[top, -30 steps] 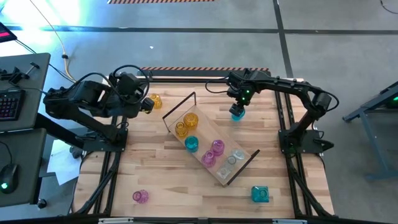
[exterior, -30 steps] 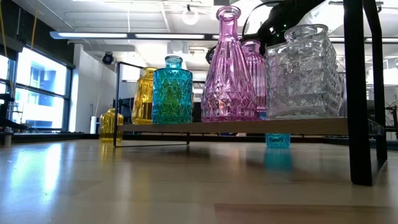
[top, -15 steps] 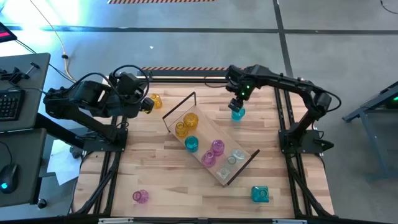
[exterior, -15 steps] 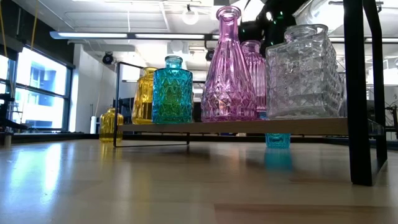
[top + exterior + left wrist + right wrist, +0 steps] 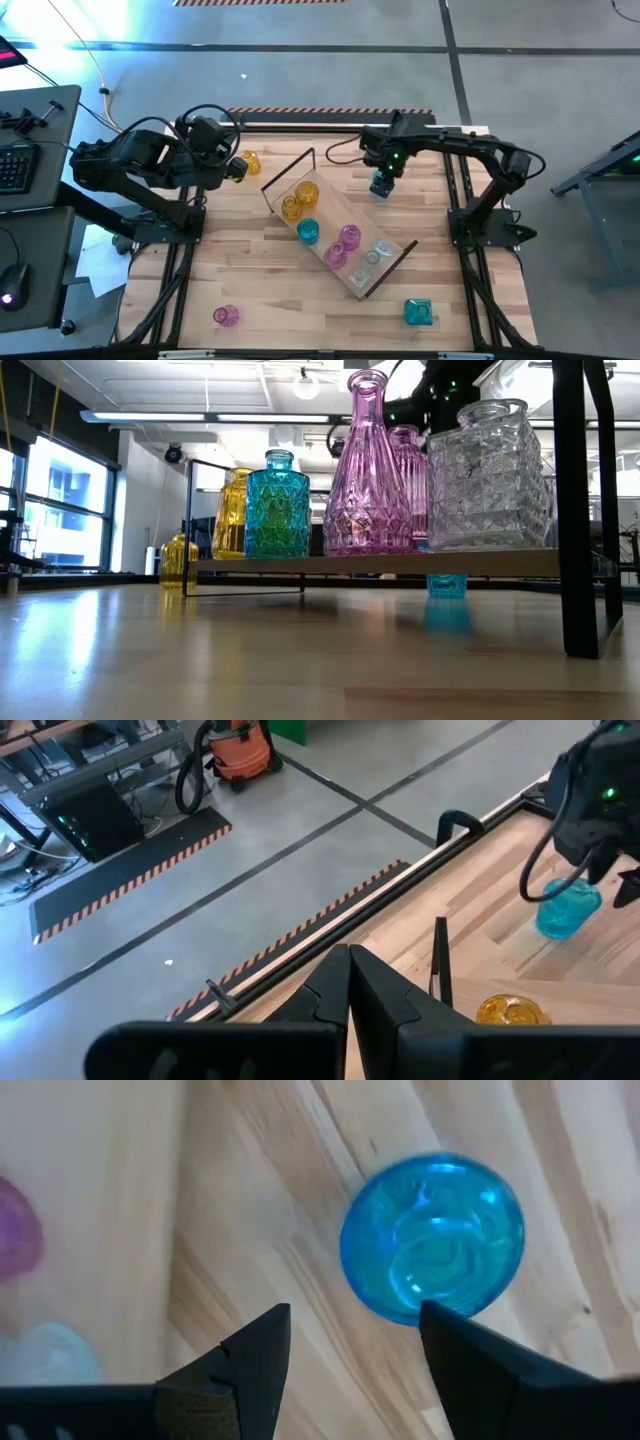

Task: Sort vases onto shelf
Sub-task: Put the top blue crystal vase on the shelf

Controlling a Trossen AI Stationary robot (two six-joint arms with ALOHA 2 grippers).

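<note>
We hold our right gripper over a teal vase on the counter, fingers spread apart and empty. Our left gripper waits beside an amber vase, fingers together.

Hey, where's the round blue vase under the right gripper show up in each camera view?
High view: blue vase right of the shelf, under the right gripper.
Low view: teal base below the shelf board.
Left wrist view: far right.
Right wrist view: centre-right, seen from above.
Shared landmark: the shelf.
</note>
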